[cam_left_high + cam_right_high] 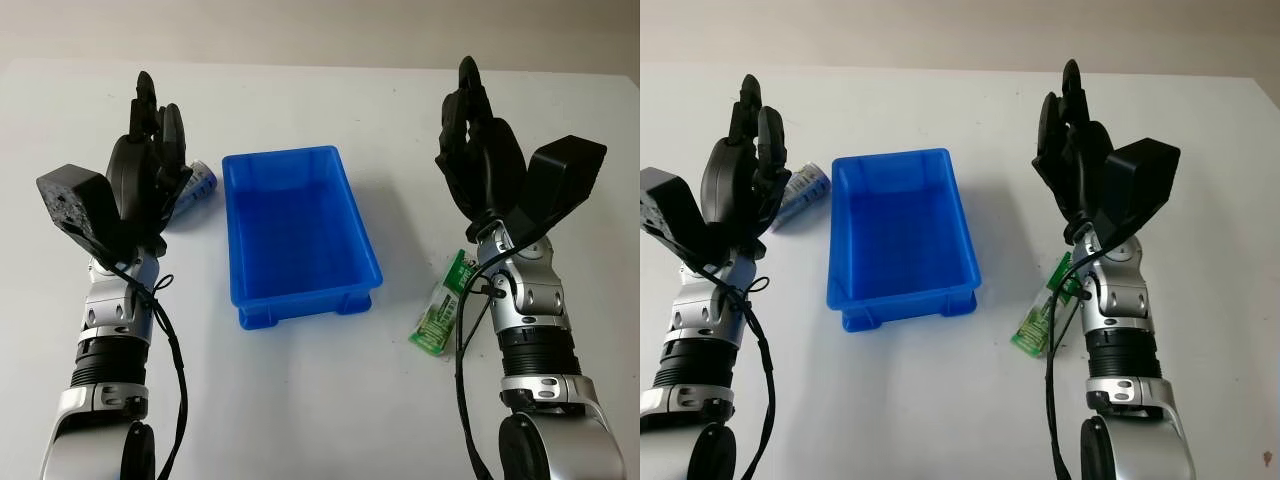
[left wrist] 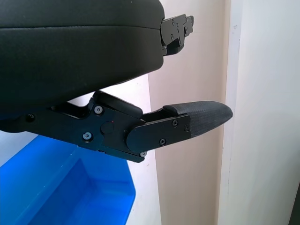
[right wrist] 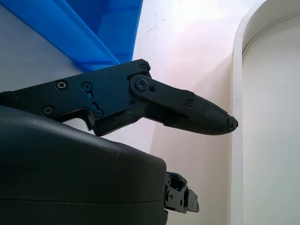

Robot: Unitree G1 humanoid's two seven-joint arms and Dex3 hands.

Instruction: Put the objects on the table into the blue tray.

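An empty blue tray (image 1: 352,218) stands in the middle of the white table. A blue-and-white tube (image 1: 198,187) lies just left of it, partly hidden behind my left hand (image 1: 150,150), which is raised above the table, open and holding nothing. A green-and-white packet (image 1: 440,308) lies right of the tray's near corner, partly hidden behind my right forearm. My right hand (image 1: 478,140) is raised over the table to the right of the tray, open and holding nothing. The tray's rim (image 2: 70,187) shows beneath the left hand's fingers (image 2: 197,119), and the tray's corner (image 3: 93,33) shows beside the right hand's.
The white table (image 1: 320,400) runs back to a pale wall at the far edge.
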